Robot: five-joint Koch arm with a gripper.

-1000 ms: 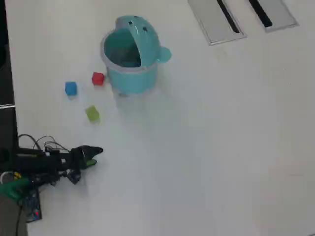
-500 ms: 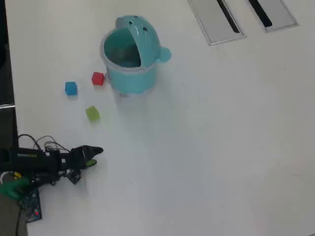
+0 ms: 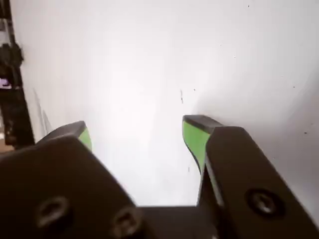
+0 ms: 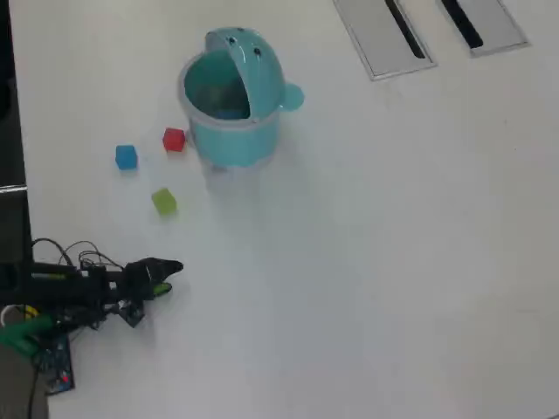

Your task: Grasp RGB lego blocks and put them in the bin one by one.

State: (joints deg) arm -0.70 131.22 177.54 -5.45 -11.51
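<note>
The arm [image 4: 70, 288] near the table edge barely shifted.

It looked like an office or lab: a plain white counter [image 4: 393, 262] carried grey slotted cable panels [image 4: 384, 39] at one o'clock.

Smooth matt white table [image 4: 393, 262]. Glossy teal plastic bin [image 4: 231, 100]. Matt black plastic gripper [image 3: 134, 132], green-faced fingers [image 3: 193, 137]. Brushed grey metal-looking panels [image 4: 384, 35], far edge.
</note>
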